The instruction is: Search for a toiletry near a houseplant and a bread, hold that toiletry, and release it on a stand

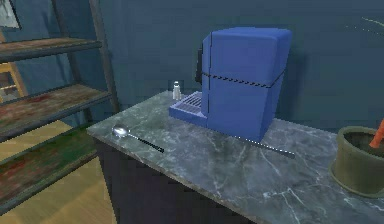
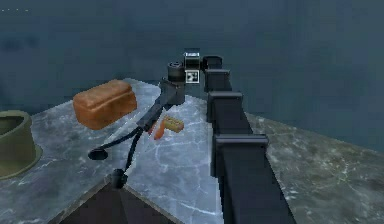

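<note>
Hand [image 2: 110,165] at surface [image 2: 60,165] beside bread [image 2: 105,102], hold on anything impossible to tell. Risk: hand nudges small tan item [image 2: 173,125] near bread, rolling it off surface.

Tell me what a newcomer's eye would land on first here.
The big blue coffee machine on the marble counter dominates the forward view, with a spoon lying on the counter to its left. In the arm side view, the dark arm rises from the bottom edge, with a brown bread loaf on the countertop to its left.
</note>
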